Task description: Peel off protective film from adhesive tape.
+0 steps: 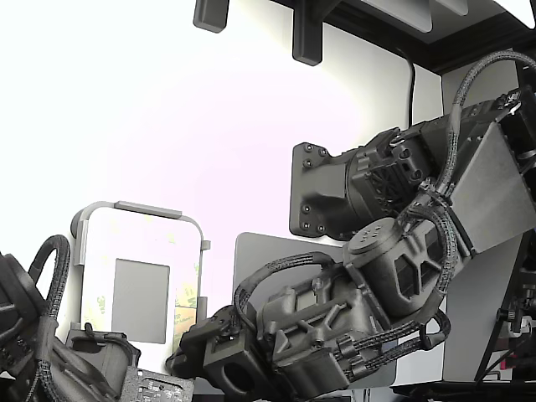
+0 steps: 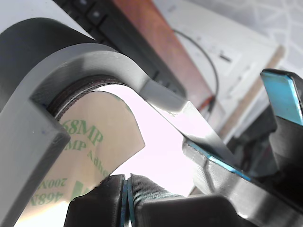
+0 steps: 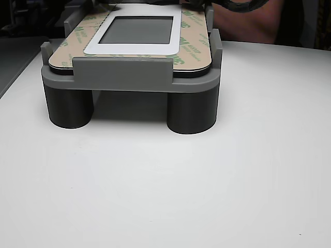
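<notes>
1. One grey fixture (image 3: 129,77) on four round legs stands on the white table (image 3: 207,196), holding the white panel (image 3: 135,45) with its grey rectangle (image 3: 137,30).
2. The protective film (image 2: 90,156) (green lettering) lies at the fixture's corner, its edge curling up.
3. The gripper (image 2: 127,198) has its pads pressed together just beside that film; whether film sits between them is hidden.
4. The adhesive tape itself cannot be made out.
</notes>
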